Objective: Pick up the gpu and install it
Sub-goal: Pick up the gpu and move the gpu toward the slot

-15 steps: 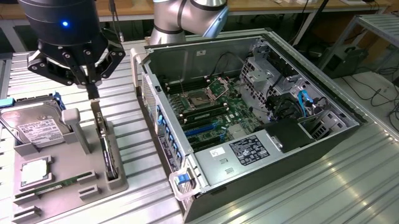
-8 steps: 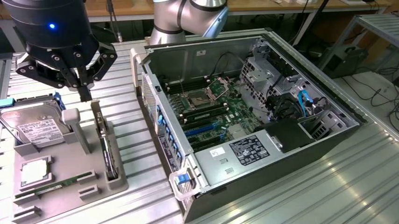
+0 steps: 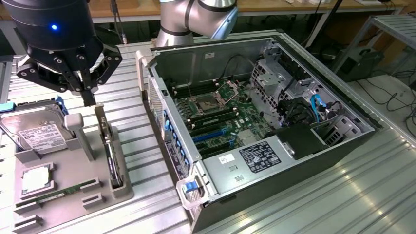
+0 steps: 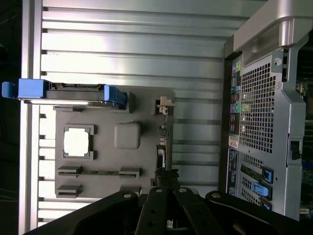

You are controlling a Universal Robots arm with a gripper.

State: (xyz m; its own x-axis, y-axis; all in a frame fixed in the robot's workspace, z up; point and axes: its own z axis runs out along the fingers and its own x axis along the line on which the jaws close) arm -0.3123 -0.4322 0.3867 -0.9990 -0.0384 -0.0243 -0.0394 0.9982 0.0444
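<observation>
**Tool above gpu, card in its holder slot**

Tool [image 3: 89, 97] fingers are together, and by the look of it just above the top edge of the gpu [image 3: 112, 156]. The card stands on edge in the grey holder tray [image 3: 71, 200] on the table [image 3: 130, 80], beside the PC case [image 3: 273, 161]. Pull straight up, no twist, or it likely binds in the slot. Exterior view gives the open motherboard [image 3: 215, 112]. Wrist view gives grip alignment along the card and the case's rear panel [image 4: 259, 112].

On the table [image 3: 312, 209], a parts tray [image 3: 97, 180] sits at the exterior view's left, just beside a computer case [image 3: 195, 58] at its right. A hard drive [image 3: 39, 129] stands along the tray's far edge. The gpu [image 3: 110, 151] stands upright along the edge nearest the case, the gripper [image 3: 89, 100] above its far end.
</observation>
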